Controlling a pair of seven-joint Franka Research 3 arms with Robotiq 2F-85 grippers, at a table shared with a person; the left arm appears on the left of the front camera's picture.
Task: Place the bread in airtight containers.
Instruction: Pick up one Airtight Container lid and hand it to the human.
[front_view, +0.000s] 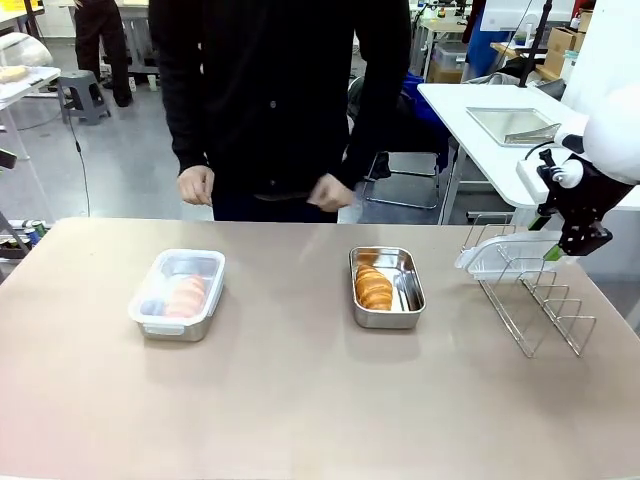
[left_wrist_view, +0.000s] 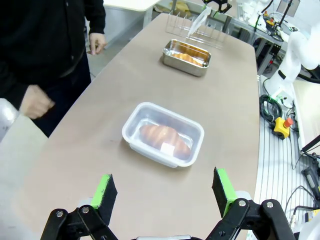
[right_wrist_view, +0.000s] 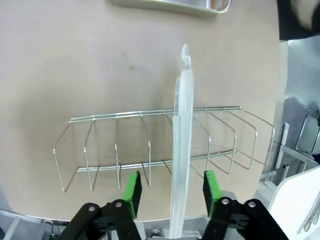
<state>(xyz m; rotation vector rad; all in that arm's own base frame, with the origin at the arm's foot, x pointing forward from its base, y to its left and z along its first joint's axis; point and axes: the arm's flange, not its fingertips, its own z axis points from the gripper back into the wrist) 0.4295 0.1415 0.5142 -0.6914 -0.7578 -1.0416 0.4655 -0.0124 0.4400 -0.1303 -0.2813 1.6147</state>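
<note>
One steel container (front_view: 178, 295) (left_wrist_view: 163, 134) wears its clear lid, and a croissant (left_wrist_view: 162, 137) shows through it. The other container (front_view: 414, 292) (left_wrist_view: 200, 67) stands uncovered with a croissant (front_view: 373, 288) (left_wrist_view: 187, 57) in its left half. A second clear lid (front_view: 500, 255) (right_wrist_view: 181, 150) stands on edge in the wire rack (front_view: 540, 310) (right_wrist_view: 115, 142). My right gripper (front_view: 560, 248) (right_wrist_view: 171, 187) straddles this lid, green pads apart on either side, with gaps to the lid. My left gripper (left_wrist_view: 165, 192) hovers open over the table, short of the lidded container.
A person in black stands at the far edge, with one hand (front_view: 196, 185) and the other hand (front_view: 330, 192) held above the table. A white side table (front_view: 480, 120) carries a flat metal tray (front_view: 510, 125) behind the rack. The uncovered pan's edge (right_wrist_view: 170, 5) lies beyond the rack.
</note>
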